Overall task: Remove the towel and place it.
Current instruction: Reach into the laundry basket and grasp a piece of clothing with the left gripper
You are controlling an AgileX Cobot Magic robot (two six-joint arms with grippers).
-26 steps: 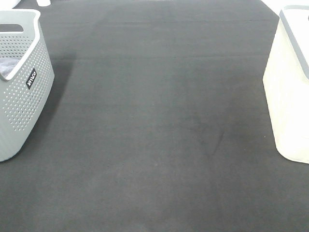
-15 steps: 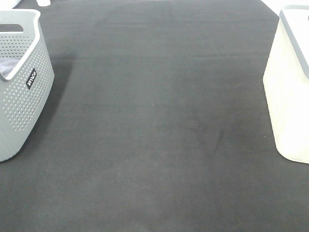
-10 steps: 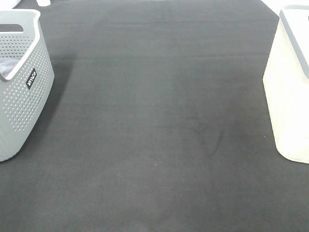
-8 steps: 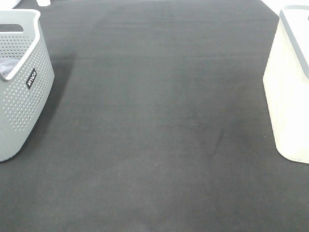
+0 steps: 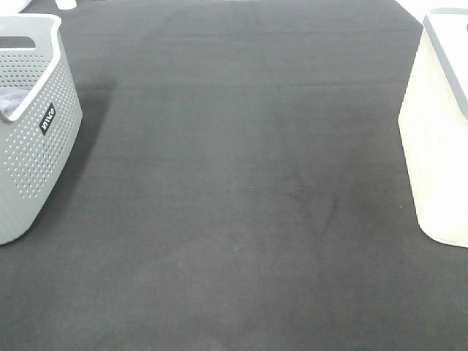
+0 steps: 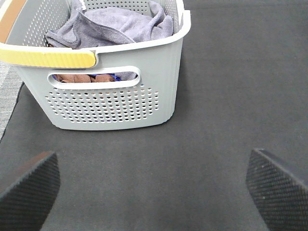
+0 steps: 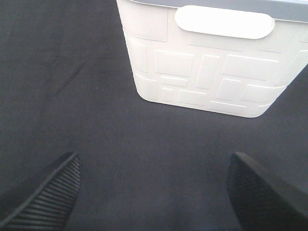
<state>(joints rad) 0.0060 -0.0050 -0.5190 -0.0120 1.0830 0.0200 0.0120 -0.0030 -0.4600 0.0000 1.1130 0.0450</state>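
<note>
Camera up high: we see a black felt-like table mat point(image 5: 241, 183). A grey perforated plastic basket point(image 5: 40, 139) sits at its left edge and a white plastic bin with a grey rim point(image 5: 439, 146) at its right, well apart. Neither arm is in this view. Only a sliver of the grey-lavender terry towel point(image 5: 10, 102) shows inside the basket.

Left wrist: the towel point(image 6: 115, 24) lies crumpled on top of the pile in the basket point(image 6: 110, 103) and bunches up against the rim at one corner. Through the handle slot we see a brown cloth point(image 6: 79, 78) and a scrap of blue cloth point(image 6: 109, 77) underneath it. A yellow handle strip point(image 6: 48, 57) runs along the near rim. The left gripper point(image 6: 151, 161) hangs over bare mat short of the basket, with its jaws wide apart and nothing between them.

Right wrist: the right gripper point(image 7: 154, 159) is also spread wide and empty, over the mat and facing the bin's point(image 7: 207, 72) panelled wall and handle cut-out.

We judge that nothing has started and the reach into the basket comes first. There are three risks:
- A deep pinch could take the brown or blue cloth along with the towel.
- A low approach could clip the rim or the yellow strip.
- The basket looks light, so a towel snagged on the rim could tip or drag it.

We cannot tell where the towel is meant to go.
</note>
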